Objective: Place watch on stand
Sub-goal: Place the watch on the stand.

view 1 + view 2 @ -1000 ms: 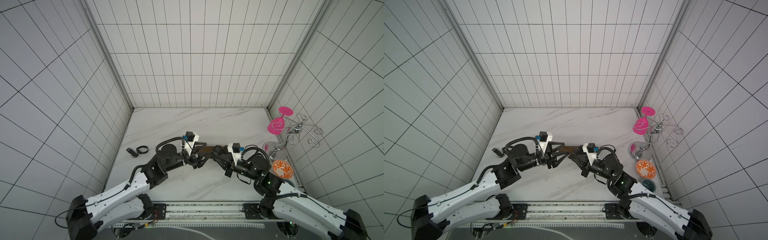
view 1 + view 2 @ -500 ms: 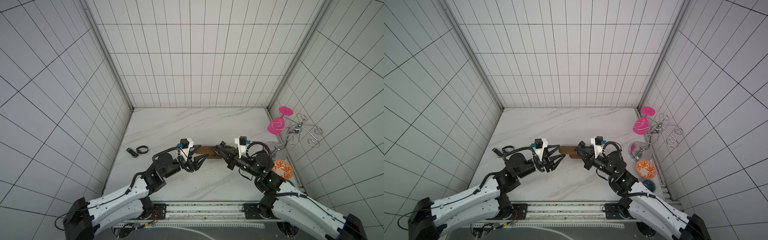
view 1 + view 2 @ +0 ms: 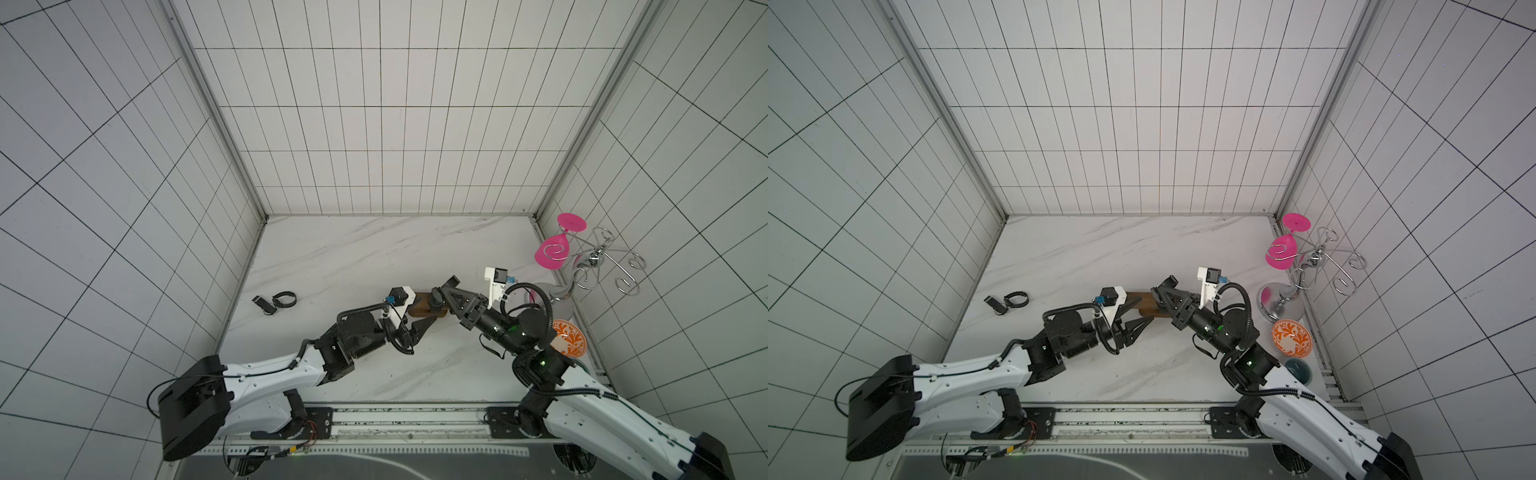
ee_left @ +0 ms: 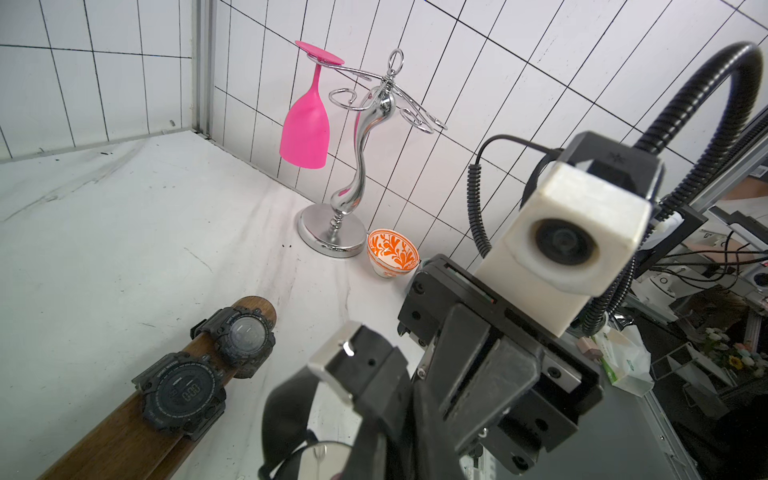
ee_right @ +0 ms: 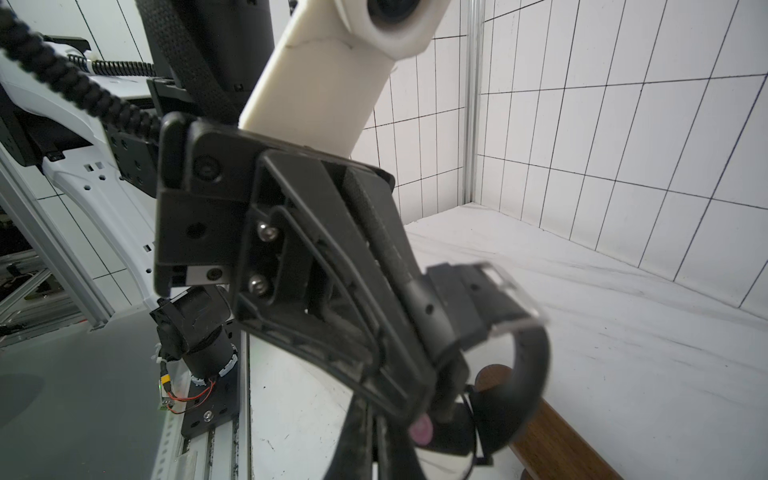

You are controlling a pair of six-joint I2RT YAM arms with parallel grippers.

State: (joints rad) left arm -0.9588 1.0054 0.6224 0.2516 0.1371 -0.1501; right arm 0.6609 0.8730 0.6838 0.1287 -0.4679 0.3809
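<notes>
The watch looks light and floppy-strapped, so the right gripper pinching its strap (left gripper spread, empty) probably lets it swing.

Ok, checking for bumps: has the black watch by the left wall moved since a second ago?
No. The black watch stays put, same gap from the table's left edge.
</notes>
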